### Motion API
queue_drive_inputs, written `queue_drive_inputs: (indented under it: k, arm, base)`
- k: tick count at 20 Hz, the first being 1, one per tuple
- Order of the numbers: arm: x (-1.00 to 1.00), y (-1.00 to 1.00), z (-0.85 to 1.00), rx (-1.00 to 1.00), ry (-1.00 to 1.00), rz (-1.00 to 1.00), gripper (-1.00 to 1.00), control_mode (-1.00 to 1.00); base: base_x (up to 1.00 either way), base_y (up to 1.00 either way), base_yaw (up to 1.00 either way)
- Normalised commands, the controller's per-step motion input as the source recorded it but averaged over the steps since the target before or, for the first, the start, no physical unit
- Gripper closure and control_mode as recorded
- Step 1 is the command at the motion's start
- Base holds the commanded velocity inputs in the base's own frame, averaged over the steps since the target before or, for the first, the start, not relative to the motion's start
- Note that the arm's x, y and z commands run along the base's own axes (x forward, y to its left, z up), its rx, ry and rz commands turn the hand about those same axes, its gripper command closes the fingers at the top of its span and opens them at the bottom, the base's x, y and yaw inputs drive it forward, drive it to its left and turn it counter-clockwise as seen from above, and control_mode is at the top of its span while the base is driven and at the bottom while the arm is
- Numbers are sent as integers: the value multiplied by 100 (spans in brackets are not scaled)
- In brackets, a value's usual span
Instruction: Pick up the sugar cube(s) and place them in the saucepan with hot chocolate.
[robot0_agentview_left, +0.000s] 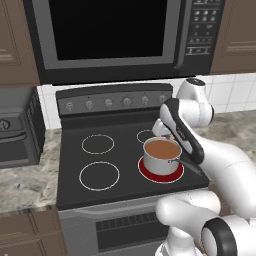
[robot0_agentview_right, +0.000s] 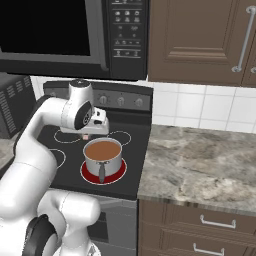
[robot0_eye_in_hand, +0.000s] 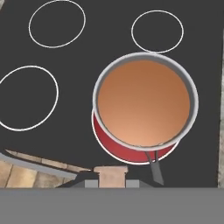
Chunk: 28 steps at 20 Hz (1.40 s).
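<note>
At the bottom centre of the hand view your gripper (robot0_eye_in_hand: 111, 183) is nearly closed, pinching a small tan sugar cube (robot0_eye_in_hand: 111, 175) by its opposite flat faces. It looks light and rigid but crumbly, so keep the squeeze gentle. Beyond it, at the frame's centre, sits the saucepan (robot0_eye_in_hand: 190, 94) of brown hot chocolate on a glowing red burner (robot0_eye_in_hand: 114, 148), its thin dark handle (robot0_eye_in_hand: 154, 166) pointing toward you. The finger tips are mostly cut off below, and you cannot make out a second cube.
</note>
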Motion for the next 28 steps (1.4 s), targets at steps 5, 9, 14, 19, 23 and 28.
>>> queue_drive_inputs:
  k: [5, 9, 14, 19, 23, 28]
  arm:
    - [11, 0, 0, 0, 0, 0, 100, -100]
    - [16, 0, 0, 0, 0, 0, 100, -100]
    - [26, 0, -2, 0, 0, 0, 100, -100]
    - [28, -1, 0, 0, 0, 0, 100, -100]
    - [43, -7, 0, 0, 0, 0, 100, -100]
    - [48, -17, -10, 0, 0, 0, 100, -100]
  base:
    - [0, 0, 0]
    - [0, 0, 0]
    - [0, 0, 0]
    - [0, 0, 0]
    - [0, 0, 0]
    - [0, 0, 0]
